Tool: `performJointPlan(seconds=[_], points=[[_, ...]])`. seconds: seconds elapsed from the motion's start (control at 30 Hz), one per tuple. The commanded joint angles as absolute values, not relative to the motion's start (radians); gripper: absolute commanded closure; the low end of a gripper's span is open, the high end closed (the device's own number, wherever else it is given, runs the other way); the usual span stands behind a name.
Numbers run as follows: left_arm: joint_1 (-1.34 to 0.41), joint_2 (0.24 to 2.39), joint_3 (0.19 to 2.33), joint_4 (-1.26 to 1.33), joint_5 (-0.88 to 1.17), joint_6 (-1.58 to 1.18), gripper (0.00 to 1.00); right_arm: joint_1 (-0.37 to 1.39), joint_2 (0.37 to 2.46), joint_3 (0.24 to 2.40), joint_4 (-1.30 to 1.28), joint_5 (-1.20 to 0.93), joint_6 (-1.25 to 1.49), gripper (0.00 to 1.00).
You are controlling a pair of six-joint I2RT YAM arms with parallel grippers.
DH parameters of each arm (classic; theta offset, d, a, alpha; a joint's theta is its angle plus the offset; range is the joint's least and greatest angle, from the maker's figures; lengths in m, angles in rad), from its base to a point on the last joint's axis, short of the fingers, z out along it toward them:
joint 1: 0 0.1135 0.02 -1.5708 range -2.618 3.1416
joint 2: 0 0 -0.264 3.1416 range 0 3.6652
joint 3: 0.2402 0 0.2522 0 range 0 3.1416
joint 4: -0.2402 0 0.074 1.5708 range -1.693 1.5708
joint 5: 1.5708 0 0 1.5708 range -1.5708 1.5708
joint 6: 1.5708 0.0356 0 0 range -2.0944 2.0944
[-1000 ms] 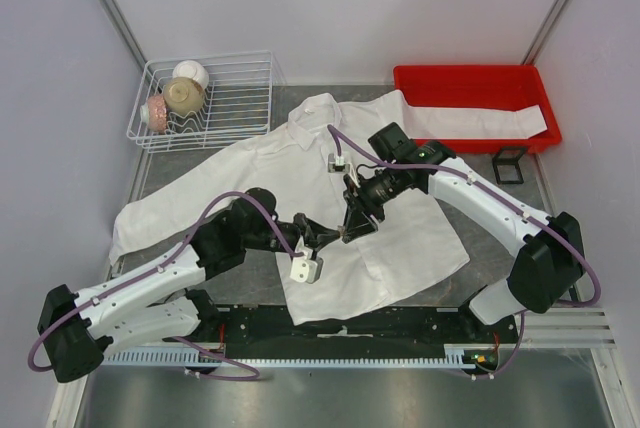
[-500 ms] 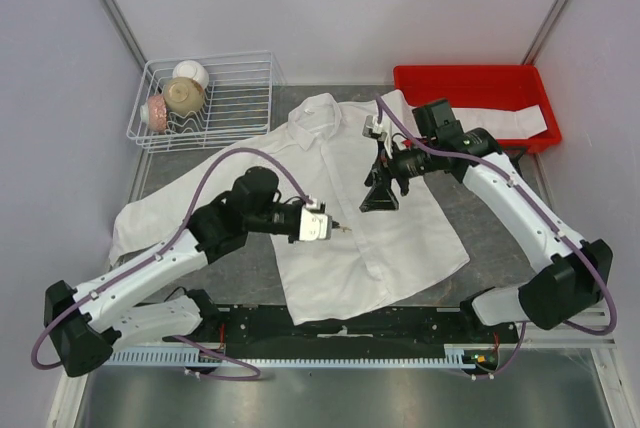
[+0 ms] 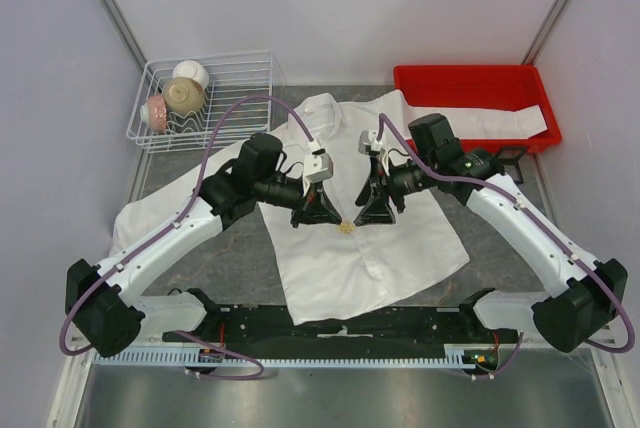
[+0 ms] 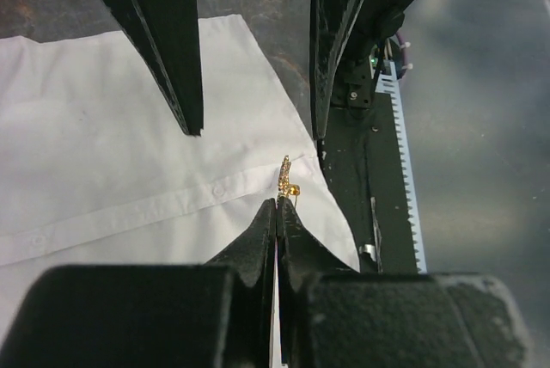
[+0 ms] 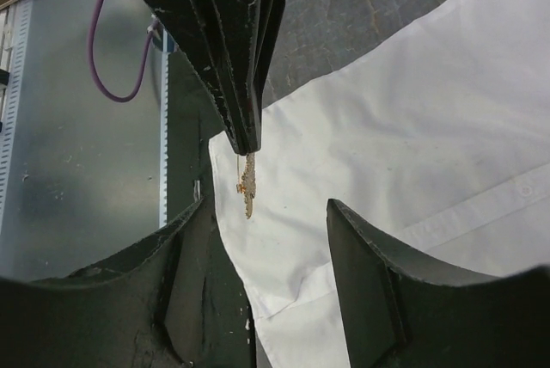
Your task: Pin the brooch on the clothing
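Pinching the brooch (image 4: 286, 180) between closed tips, the left hand (image 4: 278, 205) dangles it over the shirt (image 4: 103, 153), seemingly so the wide-open right hand (image 5: 266, 205) opposite can assist

No legible text, label, brand or number on any surface.

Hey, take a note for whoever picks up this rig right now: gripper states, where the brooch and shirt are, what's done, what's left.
Left gripper: shut on the brooch, pinched at the fingertips.
Right gripper: open, empty, facing the left one, brooch between them.
Shirt: spread flat, collar away from the arms. The brooch is held over its front, near the button placket.
Done: brooch picked up and brought over the shirt.
Left: push the pin through the fabric and fasten it. Nothing shows it attached yet.
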State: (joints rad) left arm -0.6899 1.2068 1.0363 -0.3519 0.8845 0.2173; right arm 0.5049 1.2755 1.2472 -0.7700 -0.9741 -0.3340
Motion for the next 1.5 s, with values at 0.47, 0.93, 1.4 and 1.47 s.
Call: performJointPlan(seconds=[0.47,0.93,1.4,1.47], points=[[-0.683,1.247,1.114,-0.383,0.997,0.097,0.98,0.614,1.281,1.164,-0.634,-1.023,-0.213,0.60],[-0.555,1.218,1.077,-0.292,1.029,-0.029,0.84,0.594,1.296,1.190,-0.560,-1.011,-0.129,1.00],[-0.555,1.138,0.956,-0.196,1.052,-0.052,0.56,0.557,1.285,1.161,-0.358,-1.052,0.129,1.00],[-0.560,1.138,0.943,-0.178,1.049,-0.070,0.56,0.558,1.284,1.149,-0.321,-1.058,0.168,1.00]])
